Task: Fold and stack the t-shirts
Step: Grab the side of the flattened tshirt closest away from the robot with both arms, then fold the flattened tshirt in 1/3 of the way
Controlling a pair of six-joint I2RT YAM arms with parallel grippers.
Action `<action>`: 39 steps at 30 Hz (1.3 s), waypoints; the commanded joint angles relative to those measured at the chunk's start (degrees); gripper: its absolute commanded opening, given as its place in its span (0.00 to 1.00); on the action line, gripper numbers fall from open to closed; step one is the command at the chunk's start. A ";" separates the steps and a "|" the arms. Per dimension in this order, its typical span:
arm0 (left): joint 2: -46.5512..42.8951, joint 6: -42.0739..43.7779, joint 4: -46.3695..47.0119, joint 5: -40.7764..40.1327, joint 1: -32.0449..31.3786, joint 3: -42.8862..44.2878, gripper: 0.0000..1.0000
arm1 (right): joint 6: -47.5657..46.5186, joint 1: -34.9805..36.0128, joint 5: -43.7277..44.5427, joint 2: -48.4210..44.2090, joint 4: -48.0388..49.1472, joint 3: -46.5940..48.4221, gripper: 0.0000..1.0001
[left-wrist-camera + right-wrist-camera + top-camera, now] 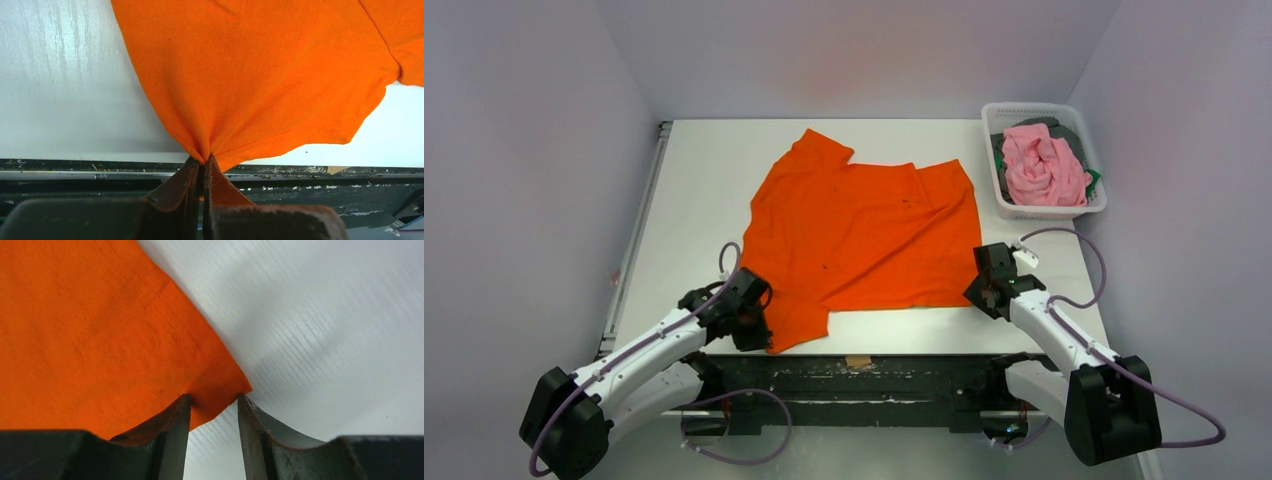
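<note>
Left gripper [204, 162] is clamped on the near-left edge of the bright orange cloth t-shirt [864, 230]. Right gripper [214, 400] has its jaws apart, straddling the near-right hem corner, not yet pinched. Shirt lies spread on the white table [694, 190], extending away from both grippers, long axis left-right. Right likely closes next.

white table [694, 180], pale lilac walls [524, 150], dark scuffed front rail [864, 378]
</note>
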 commanded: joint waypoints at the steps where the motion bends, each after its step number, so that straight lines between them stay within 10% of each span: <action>1: -0.14 -0.94 -1.19 0.23 -0.56 0.57 0.00 | 1.67 -0.24 -1.61 -0.64 1.67 -0.99 0.35; 8: 0.04 -0.73 -0.85 0.17 -0.68 0.89 0.00 | 1.67 -0.24 1.76 -2.21 -1.07 -1.77 0.33; 13: -1.71 -0.46 -2.13 0.34 -0.73 0.95 0.00 | 2.51 -0.23 1.47 -1.57 -1.25 -2.46 0.00; 26: -10.21 -1.50 -4.35 3.72 -1.43 -1.53 0.00 | 4.26 -0.14 -2.56 -19.78 -23.56 -1.81 0.00; 39: -3.79 6.62 10.88 15.36 -1.47 4.33 0.00 | -0.28 -0.15 -5.91 -12.81 -17.01 4.38 0.00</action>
